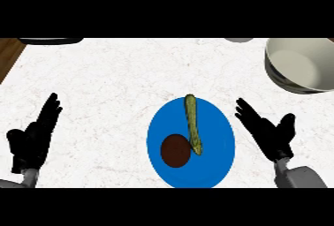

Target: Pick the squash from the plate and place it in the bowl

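A long, thin green squash (pixel 193 124) lies lengthwise on a blue plate (pixel 216 164) in the lower middle of the head view, its far tip reaching the plate's rim. A dark brown round patch (pixel 175 150) sits on the plate just left of the squash. The pale bowl (pixel 301 64) stands at the upper right, partly cut off by the view's edge. My right hand (pixel 269 131) is open just right of the plate, fingers straight and pointing away, touching nothing. My left hand (pixel 34 137) rests open at the far left, well away from the plate.
The white marbled counter (pixel 117 79) fills the view, with a wooden strip (pixel 8 53) at the upper left corner. A dark object (pixel 51 40) and a grey one (pixel 239 39) peek in along the far edge.
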Available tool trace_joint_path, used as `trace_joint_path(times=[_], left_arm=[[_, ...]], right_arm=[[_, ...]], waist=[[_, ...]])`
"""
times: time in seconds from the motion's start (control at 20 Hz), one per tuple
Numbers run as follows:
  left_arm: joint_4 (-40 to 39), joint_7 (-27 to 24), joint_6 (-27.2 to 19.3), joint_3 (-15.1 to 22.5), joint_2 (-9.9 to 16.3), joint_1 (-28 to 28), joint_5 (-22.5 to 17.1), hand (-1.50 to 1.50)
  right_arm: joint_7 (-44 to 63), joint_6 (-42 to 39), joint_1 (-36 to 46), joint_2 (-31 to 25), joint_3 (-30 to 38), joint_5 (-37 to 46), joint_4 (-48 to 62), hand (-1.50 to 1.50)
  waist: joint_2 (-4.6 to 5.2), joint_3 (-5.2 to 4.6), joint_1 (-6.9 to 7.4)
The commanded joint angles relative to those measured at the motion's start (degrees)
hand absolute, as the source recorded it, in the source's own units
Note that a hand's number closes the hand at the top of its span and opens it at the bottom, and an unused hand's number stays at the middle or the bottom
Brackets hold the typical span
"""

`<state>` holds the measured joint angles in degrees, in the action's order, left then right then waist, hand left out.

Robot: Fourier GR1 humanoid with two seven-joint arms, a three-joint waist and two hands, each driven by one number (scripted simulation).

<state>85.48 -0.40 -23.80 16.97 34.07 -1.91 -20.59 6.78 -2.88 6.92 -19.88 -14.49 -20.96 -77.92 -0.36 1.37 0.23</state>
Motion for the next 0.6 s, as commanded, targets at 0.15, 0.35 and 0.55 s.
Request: trace_joint_path(times=[0.15,0.35,0.55], left_arm=[[4.14,0.58,5.32,3.6,-5.82,-3.0,-3.77,0.0],[5.55,1.48,7.31,5.08,-8.81,-2.39,-7.14,0.0],[5.77,2.37,10.63,6.25,-10.33,-5.62,-8.6,0.0]], right_arm=[[-3.79,15.83,3.7,-0.83,-0.85,15.43,-9.53,1.5],[2.61,30.64,1.74,-7.33,4.96,26.95,-5.84,1.5],[0.36,42.28,0.75,4.64,-7.08,38.51,-16.9,-1.5]], waist=[[-0.51,-1.69,-2.59],[-1.25,-2.4,-7.2],[-0.37,-1.7,-2.96]])
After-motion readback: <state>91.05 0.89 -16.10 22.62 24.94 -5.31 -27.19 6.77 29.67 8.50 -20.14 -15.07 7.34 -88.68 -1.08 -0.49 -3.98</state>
